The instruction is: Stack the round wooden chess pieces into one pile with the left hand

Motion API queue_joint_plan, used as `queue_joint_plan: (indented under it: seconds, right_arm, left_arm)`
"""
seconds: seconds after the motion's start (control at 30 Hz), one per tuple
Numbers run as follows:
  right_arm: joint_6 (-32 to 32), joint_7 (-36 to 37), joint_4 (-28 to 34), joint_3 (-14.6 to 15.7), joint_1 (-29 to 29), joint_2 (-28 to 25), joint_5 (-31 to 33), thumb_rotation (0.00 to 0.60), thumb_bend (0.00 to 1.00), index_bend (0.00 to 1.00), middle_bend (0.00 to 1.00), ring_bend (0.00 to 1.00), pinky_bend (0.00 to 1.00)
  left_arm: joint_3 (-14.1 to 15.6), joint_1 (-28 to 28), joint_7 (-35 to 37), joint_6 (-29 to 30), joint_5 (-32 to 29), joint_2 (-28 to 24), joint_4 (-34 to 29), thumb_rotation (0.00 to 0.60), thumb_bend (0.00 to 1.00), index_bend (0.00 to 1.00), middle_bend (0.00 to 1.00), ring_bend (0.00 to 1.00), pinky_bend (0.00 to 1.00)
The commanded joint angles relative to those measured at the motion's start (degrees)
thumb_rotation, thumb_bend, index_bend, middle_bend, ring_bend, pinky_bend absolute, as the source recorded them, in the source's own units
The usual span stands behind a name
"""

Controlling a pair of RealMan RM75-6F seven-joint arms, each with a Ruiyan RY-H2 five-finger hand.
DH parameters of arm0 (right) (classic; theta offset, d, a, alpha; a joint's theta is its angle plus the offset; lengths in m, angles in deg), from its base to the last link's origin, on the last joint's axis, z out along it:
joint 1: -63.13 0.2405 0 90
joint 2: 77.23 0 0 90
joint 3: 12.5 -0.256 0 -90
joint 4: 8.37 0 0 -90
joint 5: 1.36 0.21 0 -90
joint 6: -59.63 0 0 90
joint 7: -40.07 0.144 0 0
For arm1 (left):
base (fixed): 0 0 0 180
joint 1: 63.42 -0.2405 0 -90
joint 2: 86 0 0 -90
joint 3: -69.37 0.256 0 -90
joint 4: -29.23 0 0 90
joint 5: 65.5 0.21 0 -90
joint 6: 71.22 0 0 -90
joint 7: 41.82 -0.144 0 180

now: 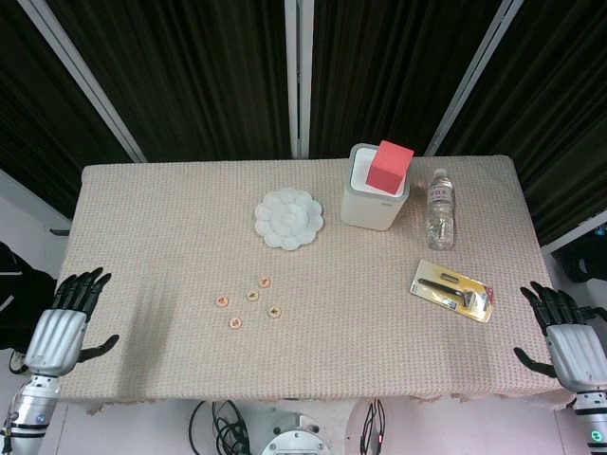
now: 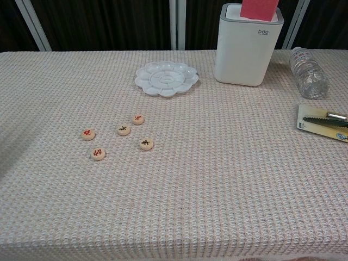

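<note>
Nothing stacked yet, as far as I can judge. All five chess pieces (image 2: 120,136) lie flat and separate on the table cloth (image 2: 217,179), near-left of centre, none touching another. Pcs by place: far one (image 2: 138,119), middle one (image 2: 124,130), right one (image 2: 146,144), left one (image 2: 88,134), nearest one (image 2: 98,154). So the whole job is left: pick one as base, then put the other four on it.

My left hand (image 1: 66,322) hangs at the near-left table edge, fingers apart, holding nothing, well apart from the pcs. My right hand (image 1: 567,332) is at the near-right edge, also spread and empty; not needed for this.

Containers: white flower-shaped palette (image 2: 166,78) far of the pcs, wells look empty. Grey-white bin (image 2: 247,51) to its right w/ a red block (image 1: 390,167) sticking out the top. Clear bottle (image 2: 308,73) lies on its side further right; contents can't tell.
</note>
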Motion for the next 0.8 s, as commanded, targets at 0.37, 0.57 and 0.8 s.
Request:
queue_joint_plan:
  seconds: [0.37, 0.57, 0.8]
  right_arm:
    - [0.5, 0.5, -0.2, 0.2, -0.2, 0.0, -0.5, 0.600, 0.14, 0.00, 0.00, 0.00, 0.00]
    - [0.0, 0.8, -0.3, -0.1, 0.2, 0.0, -0.3, 0.600, 0.14, 0.00, 0.00, 0.00, 0.00]
    - [-1.0, 0.9, -0.3, -0.2, 1.0, -0.2, -0.5, 0.600, 0.14, 0.00, 0.00, 0.00, 0.00]
  left_arm:
    - [0.5, 0.2, -0.2, 0.3, 1.8, 0.1, -0.9, 0.600, 0.17, 0.06, 0.00, 0.00, 0.00]
    - [2.4, 3.0, 1.8, -4.0, 5.8, 0.7, -2.7, 0.600, 0.18, 0.07, 0.00, 0.00, 0.00]
    - [1.8, 8.3, -1.1, -10.5, 8.6, 5.4, -2.8, 0.600, 0.19, 0.11, 0.02, 0.00, 0.00]
